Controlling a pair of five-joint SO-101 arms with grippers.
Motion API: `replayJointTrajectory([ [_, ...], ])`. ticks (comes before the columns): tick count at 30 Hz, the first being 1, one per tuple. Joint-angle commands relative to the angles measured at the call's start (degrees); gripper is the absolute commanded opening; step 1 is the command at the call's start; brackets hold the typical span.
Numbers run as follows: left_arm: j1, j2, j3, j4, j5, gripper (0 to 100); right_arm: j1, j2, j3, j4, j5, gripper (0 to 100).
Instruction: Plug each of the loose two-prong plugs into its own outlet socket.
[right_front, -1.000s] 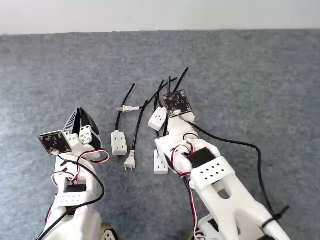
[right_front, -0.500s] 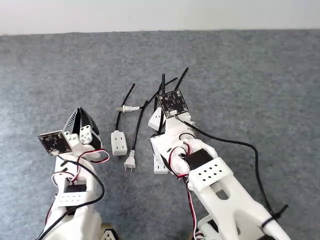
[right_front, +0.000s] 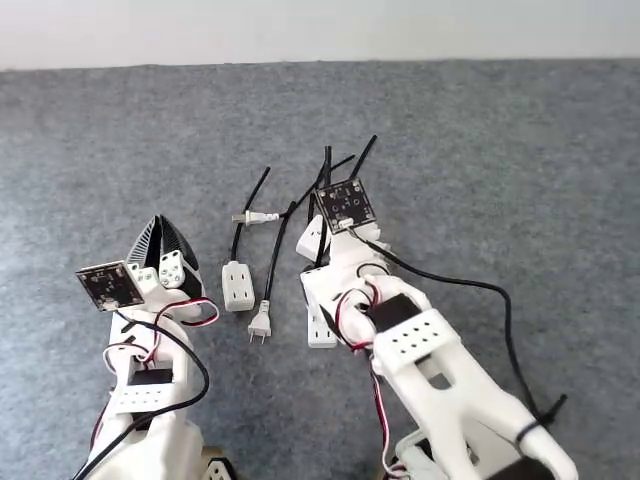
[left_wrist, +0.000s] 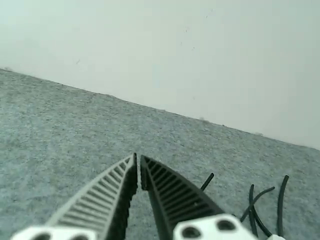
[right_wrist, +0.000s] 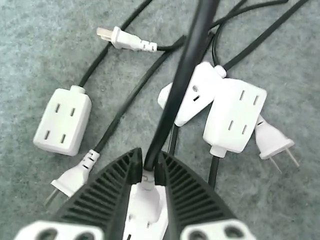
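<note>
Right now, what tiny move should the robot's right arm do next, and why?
Probably push gently straight down. The right tool is closed on a white plug at the end of a black cord, right over an outlet. I cannot see whether the prongs are in, so a small press seems best.

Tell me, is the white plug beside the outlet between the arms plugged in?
No, out. The plug lies on the carpet with both prongs bare, apart from the outlet.
</note>
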Motion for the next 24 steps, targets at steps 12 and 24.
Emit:
replayJointTrajectory([
  [12, 0.0, -0.7, -0.4, -0.53, 0.26, 1, 1.45, 0.48, -4.4, 0.31, 1.05, 0.8],
  [24, 0.18, -0.62, -0.4, 0.79, 0.26, 1, 14.2, -3.21, -8.79, 17.98, 7.38, 0.8],
])
